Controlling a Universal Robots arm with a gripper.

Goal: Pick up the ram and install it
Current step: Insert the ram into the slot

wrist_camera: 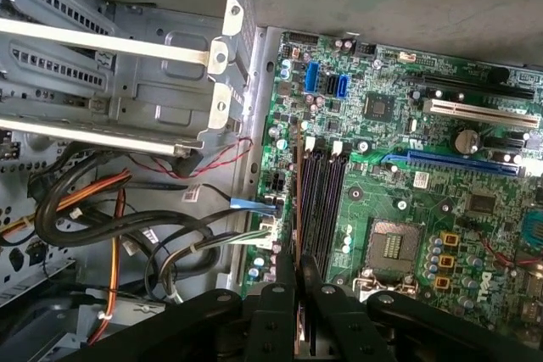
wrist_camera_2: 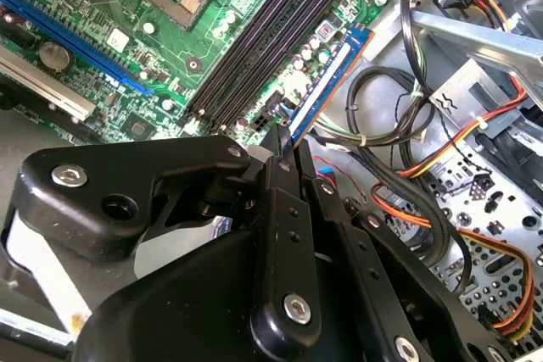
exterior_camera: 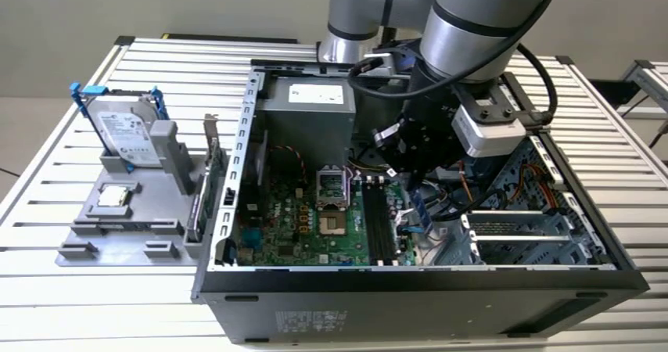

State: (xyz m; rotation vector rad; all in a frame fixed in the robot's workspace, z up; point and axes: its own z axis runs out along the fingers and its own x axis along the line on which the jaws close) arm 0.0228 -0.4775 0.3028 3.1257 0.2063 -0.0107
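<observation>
gripper (wrist_camera_2: 284,140) fingers pinch narrowly on the ram (wrist_camera_2: 327,82), held edge-on just beside the motherboard's dark memory slots (wrist_camera_2: 263,40). in the exterior view a hard drive (exterior_camera: 123,129) stands at the left, with the open computer case (exterior_camera: 418,289) to its right.

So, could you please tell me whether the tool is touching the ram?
Touching. In the second wrist view the tool pinches one end of the ram, no gap showing.

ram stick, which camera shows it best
The second wrist view: the ram runs out from the hand as a long blue strip near the memory slots. The first wrist view has it edge-on, a thin line; the exterior view has a blue sliver below the hand.
</observation>
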